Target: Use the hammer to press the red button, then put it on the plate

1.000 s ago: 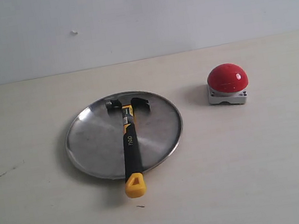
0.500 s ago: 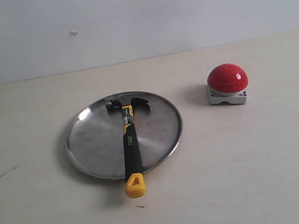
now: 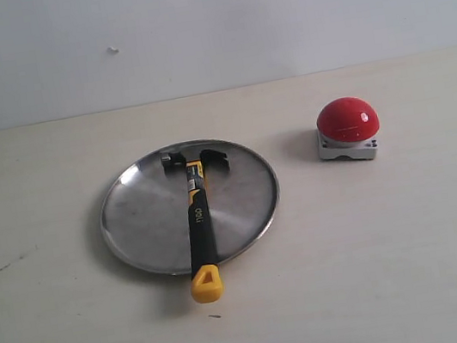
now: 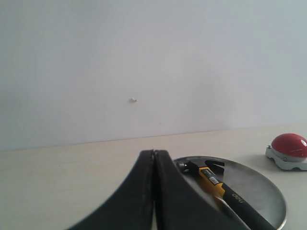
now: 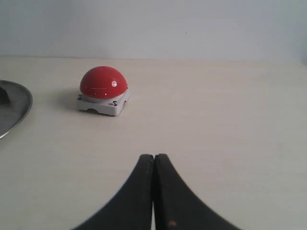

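The left gripper (image 4: pixel 154 160) is closed on nothing, its fingers pressed together, and sits back from the plate (image 3: pixel 141 220). It would have to open before any grasp. I judge the main risk to be there. The hammer (image 3: pixel 197 220) lies low against smooth metal, so a finger coming down beside the handle could catch the rim and tip or skid the plate across the bench (image 3: pixel 396 241). The yellow handle end overhangs the near rim, so a nudge might swing the hammer off.

Further right, the button (image 3: pixel 347 120) is a glossy dome on a small base. A hammer head brought down off-centre could slide off it and shove the base aside without pressing it. The right gripper (image 5: pixel 154 163) is likewise shut and empty, well short of the button.

The plate is the only container. It holds the hammer, with the head near the far rim and the handle running across the middle. The button stands on the bench, apart from the plate. Whether it has been pressed cannot be told.
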Controlling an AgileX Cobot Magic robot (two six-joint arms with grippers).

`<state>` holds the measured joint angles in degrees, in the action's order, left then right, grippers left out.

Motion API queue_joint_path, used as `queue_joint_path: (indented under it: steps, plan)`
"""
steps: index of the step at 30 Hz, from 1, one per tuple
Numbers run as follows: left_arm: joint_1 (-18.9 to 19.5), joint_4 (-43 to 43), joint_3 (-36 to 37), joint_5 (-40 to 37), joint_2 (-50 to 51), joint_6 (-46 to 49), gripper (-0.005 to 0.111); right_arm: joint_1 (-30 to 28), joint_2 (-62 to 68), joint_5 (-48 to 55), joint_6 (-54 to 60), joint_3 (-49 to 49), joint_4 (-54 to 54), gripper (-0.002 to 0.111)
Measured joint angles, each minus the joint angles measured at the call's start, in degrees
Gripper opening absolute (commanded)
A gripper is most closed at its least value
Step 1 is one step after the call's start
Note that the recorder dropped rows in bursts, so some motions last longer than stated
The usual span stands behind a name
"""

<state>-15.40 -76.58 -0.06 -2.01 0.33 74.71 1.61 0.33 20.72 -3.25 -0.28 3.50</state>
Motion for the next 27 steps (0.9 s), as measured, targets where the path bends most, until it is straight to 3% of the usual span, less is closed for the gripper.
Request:
queue_joint_path:
  steps: [7,22,25,27]
  plan:
    - [0.0,0.0,0.0,0.0,0.0,0.0,0.000,-0.1,0.0,-2.9,2.5,0.0,-5.5,0.000]
    - [0.0,0.1,0.0,0.0,0.0,0.0,0.000,-0.1,0.0,-3.3,2.6,0.0,-6.0,0.000]
    - [0.0,5.1,0.0,1.1,0.0,-1.0,0.000,-0.1,0.0,-3.4,2.6,0.0,-6.0,0.000]
    - [0.0,11.0,0.0,1.1,0.0,-6.7,0.000,-0.1,0.0,-3.4,2.6,0.0,-6.0,0.000]
